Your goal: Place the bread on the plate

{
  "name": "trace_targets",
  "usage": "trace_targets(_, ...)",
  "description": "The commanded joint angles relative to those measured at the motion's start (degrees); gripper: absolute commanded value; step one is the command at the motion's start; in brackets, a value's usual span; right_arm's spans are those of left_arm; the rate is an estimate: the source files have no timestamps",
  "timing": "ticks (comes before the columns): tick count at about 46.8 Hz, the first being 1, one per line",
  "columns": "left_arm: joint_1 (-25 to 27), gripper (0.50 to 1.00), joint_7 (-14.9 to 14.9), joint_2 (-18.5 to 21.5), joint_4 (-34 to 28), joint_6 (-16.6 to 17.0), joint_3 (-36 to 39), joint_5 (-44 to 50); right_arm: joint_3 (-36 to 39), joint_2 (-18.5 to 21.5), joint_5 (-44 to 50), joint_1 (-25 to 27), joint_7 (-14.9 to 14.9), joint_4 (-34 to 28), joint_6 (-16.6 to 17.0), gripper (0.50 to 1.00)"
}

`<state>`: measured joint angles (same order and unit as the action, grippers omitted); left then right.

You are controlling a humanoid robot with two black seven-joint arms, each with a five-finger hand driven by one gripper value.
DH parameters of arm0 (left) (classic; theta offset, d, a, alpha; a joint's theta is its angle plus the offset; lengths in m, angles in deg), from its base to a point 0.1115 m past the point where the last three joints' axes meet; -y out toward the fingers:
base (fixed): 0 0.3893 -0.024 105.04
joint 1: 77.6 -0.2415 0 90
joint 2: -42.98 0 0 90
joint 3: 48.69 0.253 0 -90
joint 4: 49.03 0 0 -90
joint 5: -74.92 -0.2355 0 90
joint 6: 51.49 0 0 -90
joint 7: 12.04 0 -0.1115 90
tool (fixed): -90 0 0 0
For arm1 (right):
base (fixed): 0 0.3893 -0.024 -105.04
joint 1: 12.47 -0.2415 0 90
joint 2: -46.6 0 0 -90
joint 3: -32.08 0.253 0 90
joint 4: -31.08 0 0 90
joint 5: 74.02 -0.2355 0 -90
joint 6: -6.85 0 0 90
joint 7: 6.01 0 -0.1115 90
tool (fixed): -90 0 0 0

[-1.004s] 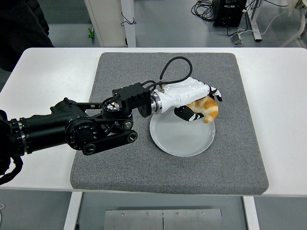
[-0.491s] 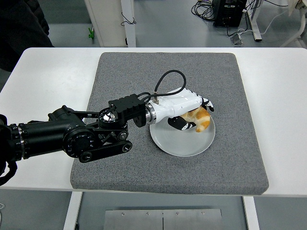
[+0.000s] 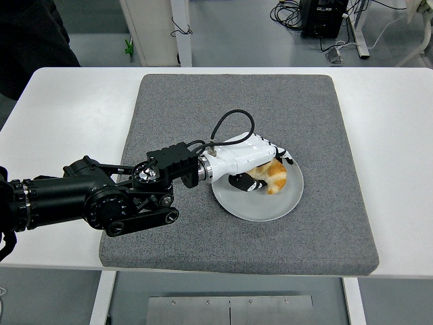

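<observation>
A golden piece of bread [image 3: 275,177] is inside the white plate [image 3: 260,206], which sits on the grey mat [image 3: 203,101]. My left hand [image 3: 260,169], white with black fingertips, reaches in from the left and is curled around the bread, holding it low over or on the plate; I cannot tell whether it touches. The hand covers the bread's upper and left parts. The right arm is out of view.
The grey mat lies on the white table [image 3: 61,115]. A person in dark clothing [image 3: 27,40] stands at the top left. Table legs and cables show on the floor beyond the far edge.
My left hand has drawn back to the left and lowered with the bread, from above the plate's right rim to inside the plate.
</observation>
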<state>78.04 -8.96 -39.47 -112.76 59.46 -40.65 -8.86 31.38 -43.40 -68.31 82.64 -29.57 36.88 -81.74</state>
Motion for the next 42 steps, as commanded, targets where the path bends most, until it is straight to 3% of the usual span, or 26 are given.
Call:
trace_targets(1,0.01,0.714,-0.01,0.19,0.0,0.4,0.49,0.02,0.0,0.0,0.0,0.08,0.0,0.01,0.0,1.0)
trace_targets(11,-0.16,0.722,-0.01,0.54,0.0,0.49,0.49,0.11,0.0,0.0,0.0,-0.01,0.0,0.01,0.0,1.0)
trace_targets(23,-0.6,0.786,-0.27,0.28,0.0,0.49,0.49,0.37,0.0,0.0,0.0,0.08,0.0,0.01,0.0,1.0)
trace_targets(27,-0.51,0.817,-0.18,0.28,0.0,0.49,0.49,0.37,0.0,0.0,0.0,-0.01,0.0,0.01,0.0,1.0)
trace_targets(36,0.01,0.948,0.7,0.89,-0.61,-0.3,0.22,1.16,0.0,0.0,0.0,0.08,0.0,0.01,0.0,1.0)
trace_targets(42,0.19,0.958,3.24,2.21,-1.4,-1.35,0.05,2.3,0.0,0.0,0.0,-0.01,0.0,0.01,0.0,1.0)
